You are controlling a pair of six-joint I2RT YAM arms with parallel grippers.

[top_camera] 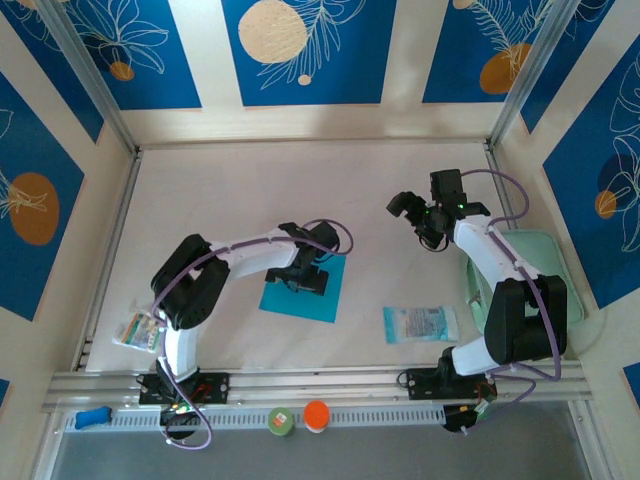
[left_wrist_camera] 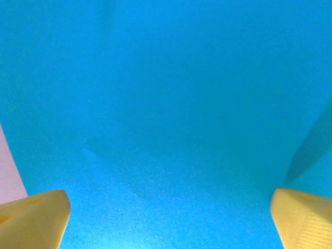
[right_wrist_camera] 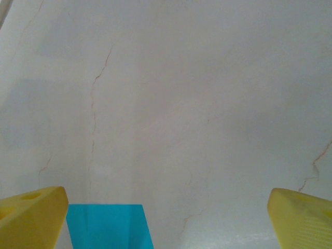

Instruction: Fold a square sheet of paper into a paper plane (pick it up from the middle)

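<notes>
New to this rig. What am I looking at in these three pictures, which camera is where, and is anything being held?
Two robot arms are bolted at the near edge of a pale table. The overhead picture looks down from above and behind them, so the left arm is on the left. The other two pictures come from a camera on each wrist, with that arm's yellow fingers at the bottom corners.

The left tool hangs over the middle of a flat turquoise sheet of paper; its wrist camera sees the same paper up close, between widely spread fingers. The right tool is out over bare table, also open; its wrist camera catches a turquoise piece at its bottom edge.

Also lying on the table: a pale printed packet, another small packet by the left arm, and a mint-green tray under the right arm. Nothing is held.
</notes>
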